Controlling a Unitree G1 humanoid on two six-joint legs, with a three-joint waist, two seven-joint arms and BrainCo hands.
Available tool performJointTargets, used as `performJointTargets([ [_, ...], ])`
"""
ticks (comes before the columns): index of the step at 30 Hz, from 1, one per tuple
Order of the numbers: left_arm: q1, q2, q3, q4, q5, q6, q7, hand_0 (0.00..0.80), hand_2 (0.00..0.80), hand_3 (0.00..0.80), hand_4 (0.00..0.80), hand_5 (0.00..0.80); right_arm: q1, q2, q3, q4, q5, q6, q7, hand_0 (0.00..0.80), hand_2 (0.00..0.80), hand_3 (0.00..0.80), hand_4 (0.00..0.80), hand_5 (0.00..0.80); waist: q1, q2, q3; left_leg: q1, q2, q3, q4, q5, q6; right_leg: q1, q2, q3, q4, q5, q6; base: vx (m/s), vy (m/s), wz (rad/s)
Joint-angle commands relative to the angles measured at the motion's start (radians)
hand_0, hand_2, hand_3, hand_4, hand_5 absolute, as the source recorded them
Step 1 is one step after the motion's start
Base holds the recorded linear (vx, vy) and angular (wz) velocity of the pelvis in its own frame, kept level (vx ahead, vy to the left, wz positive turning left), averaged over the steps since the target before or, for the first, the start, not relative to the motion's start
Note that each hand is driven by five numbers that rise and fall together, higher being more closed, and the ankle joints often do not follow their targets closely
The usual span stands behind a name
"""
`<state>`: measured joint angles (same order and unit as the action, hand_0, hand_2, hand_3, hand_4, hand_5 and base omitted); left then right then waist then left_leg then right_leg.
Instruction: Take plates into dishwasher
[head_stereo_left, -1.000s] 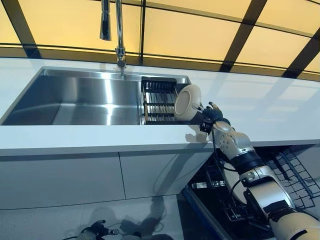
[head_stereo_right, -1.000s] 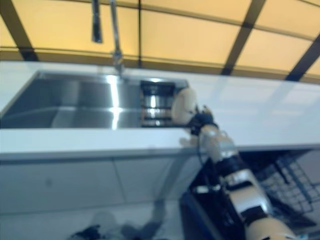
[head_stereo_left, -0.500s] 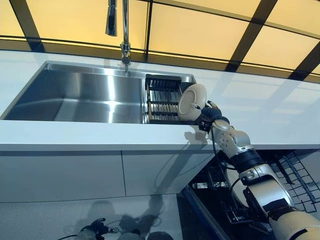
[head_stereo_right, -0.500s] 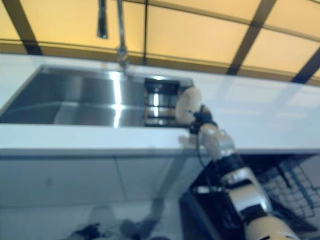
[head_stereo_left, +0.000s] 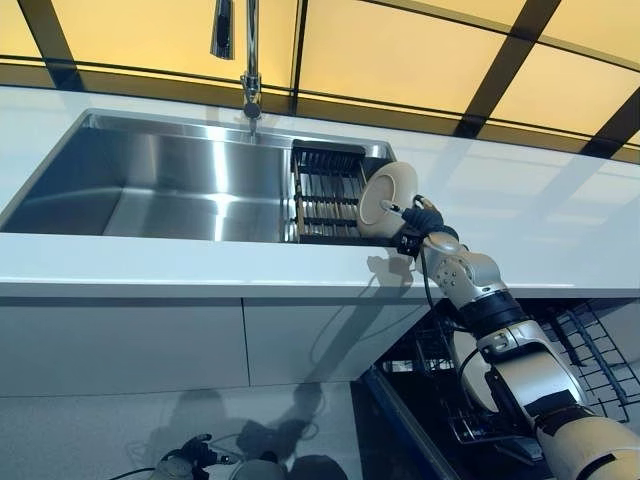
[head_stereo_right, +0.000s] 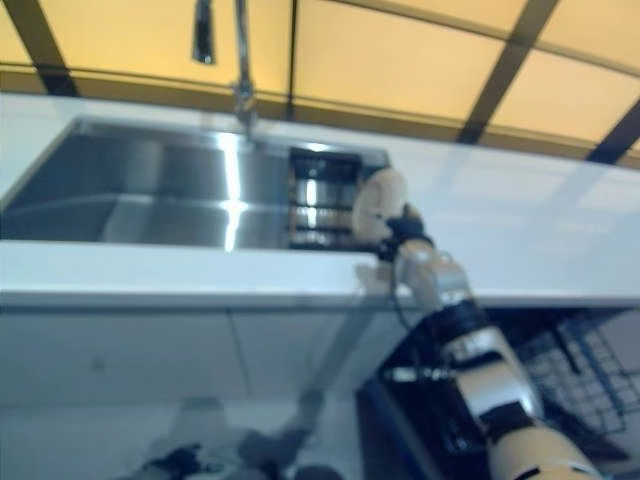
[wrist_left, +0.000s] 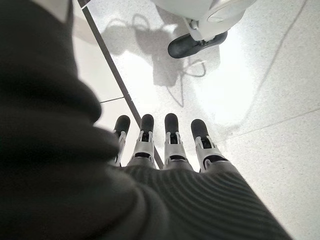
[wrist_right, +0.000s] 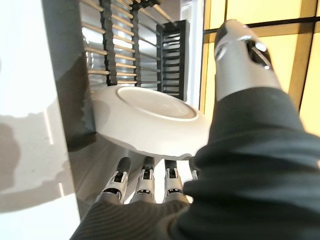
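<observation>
A cream plate (head_stereo_left: 385, 197) stands on edge at the right end of the sink, beside the black dish rack (head_stereo_left: 325, 190). My right hand (head_stereo_left: 422, 222) is open around it. In the right wrist view the plate (wrist_right: 150, 120) lies between the fingers (wrist_right: 145, 182) below it and the thumb (wrist_right: 240, 60) above its rim. The open dishwasher's wire rack (head_stereo_left: 585, 345) shows at the lower right, under the counter. My left hand (wrist_left: 170, 145) hangs low near the floor with straight fingers and holds nothing.
The steel sink (head_stereo_left: 150, 185) is set in a white counter (head_stereo_left: 520, 230), with a tall faucet (head_stereo_left: 248, 60) behind it. White cabinet fronts (head_stereo_left: 130, 345) run below the counter, left of the dishwasher opening.
The whole picture has shifted a little, so the camera moved. The plate stays in my right hand by the dish rack.
</observation>
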<state>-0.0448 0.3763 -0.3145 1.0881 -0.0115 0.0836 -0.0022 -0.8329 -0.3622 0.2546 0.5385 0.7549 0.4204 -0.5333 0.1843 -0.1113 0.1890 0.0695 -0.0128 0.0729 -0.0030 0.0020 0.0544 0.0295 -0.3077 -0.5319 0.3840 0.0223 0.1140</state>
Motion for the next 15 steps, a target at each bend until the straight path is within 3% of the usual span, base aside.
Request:
performJointTargets([
  [1, -0.032, 0.003, -0.031, -0.017, 0.048, -0.007, 0.000, 0.000, 0.000, 0.000, 0.000, 0.000, -0.138, -0.050, -0.002, 0.064, -0.012, -0.014, -0.017, 0.000, 0.000, 0.000, 0.000, 0.000, 0.030, 0.025, -0.007, 0.035, -0.072, 0.087, -0.056, -0.148, 0.099, 0.006, -0.013, 0.007, 0.175, 0.012, 0.003, 0.000, 0.000, 0.00],
  [15, -0.040, 0.012, -0.028, -0.051, 0.021, 0.001, 0.008, 0.000, 0.000, 0.000, 0.000, 0.000, -0.159, -0.046, -0.006, 0.103, 0.034, -0.002, -0.069, 0.000, 0.000, 0.000, 0.000, 0.000, 0.037, 0.022, 0.024, 0.003, -0.070, 0.091, -0.030, -0.152, 0.098, -0.007, -0.011, 0.014, 0.179, 0.006, -0.002, -0.001, 0.000, 0.00],
])
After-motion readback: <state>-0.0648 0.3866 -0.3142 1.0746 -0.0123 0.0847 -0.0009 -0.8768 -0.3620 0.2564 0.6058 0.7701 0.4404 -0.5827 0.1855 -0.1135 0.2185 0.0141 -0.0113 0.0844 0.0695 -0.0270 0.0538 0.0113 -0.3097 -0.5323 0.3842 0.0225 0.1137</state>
